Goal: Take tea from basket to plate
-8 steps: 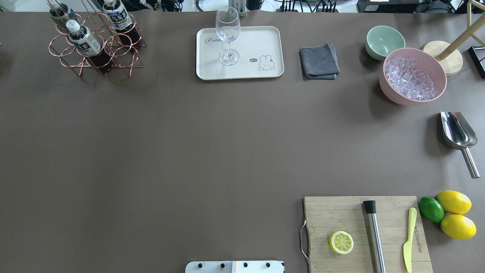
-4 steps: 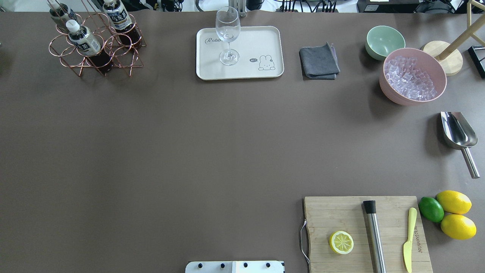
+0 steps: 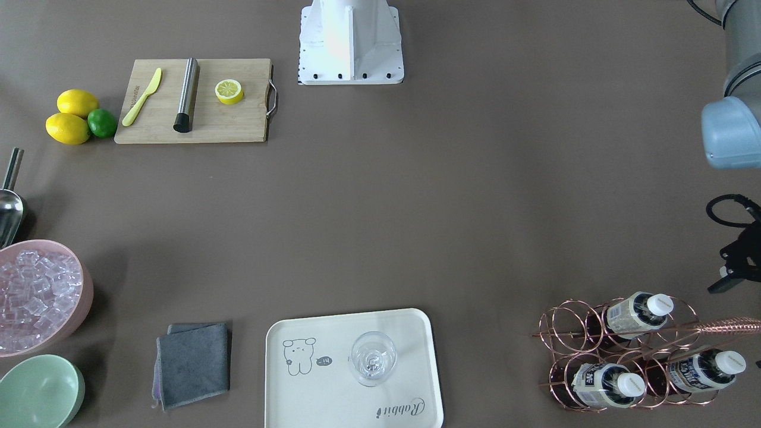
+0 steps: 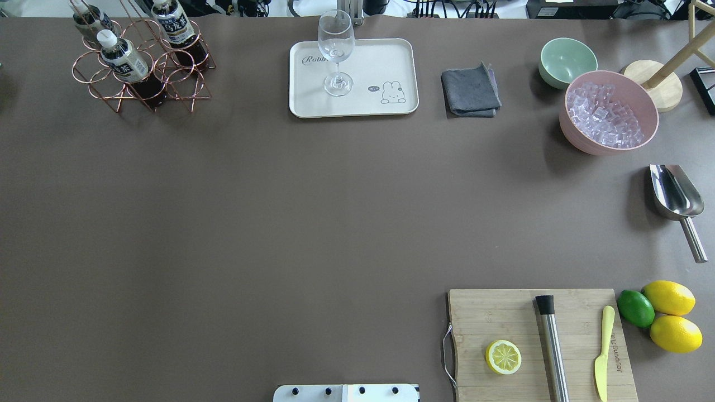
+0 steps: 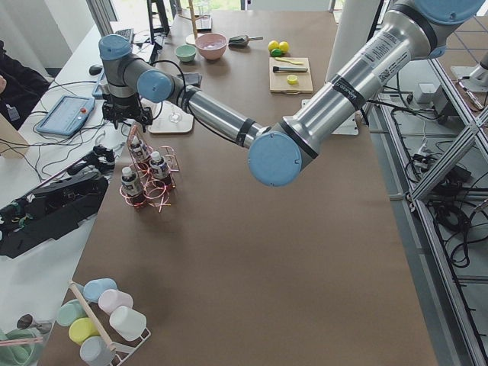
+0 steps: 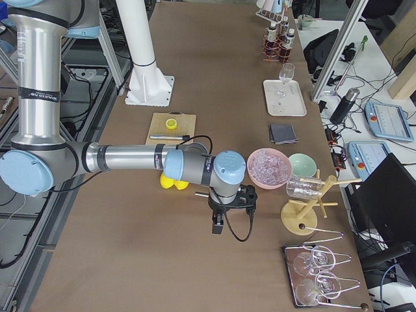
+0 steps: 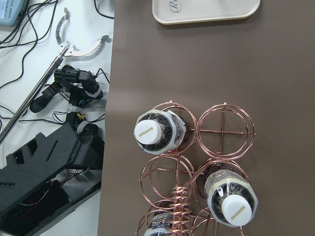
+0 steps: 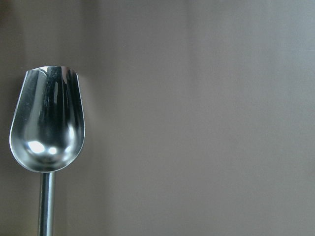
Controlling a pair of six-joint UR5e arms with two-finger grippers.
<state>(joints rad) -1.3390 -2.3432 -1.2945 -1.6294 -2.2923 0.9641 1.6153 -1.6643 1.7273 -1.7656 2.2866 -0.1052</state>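
Three tea bottles stand in the copper wire basket (image 4: 184, 89) at the table's far left corner: one (image 4: 124, 60) at the front, two (image 4: 174, 25) behind. The left wrist view looks straight down on the basket (image 7: 225, 125) and on two white caps (image 7: 150, 132). My left gripper (image 5: 126, 120) hangs above the basket; its fingers are open. The cream plate (image 4: 380, 61) lies right of the basket and carries a wine glass (image 4: 336, 50). My right gripper (image 6: 218, 226) hovers over a steel scoop (image 8: 47, 123); it is open.
A grey cloth (image 4: 470, 90), a mint bowl (image 4: 567, 60) and a pink bowl of ice (image 4: 609, 111) sit right of the plate. A cutting board (image 4: 539, 343) with a lemon half, muddler and knife lies near right, with lemons and a lime (image 4: 635, 307) beside it.
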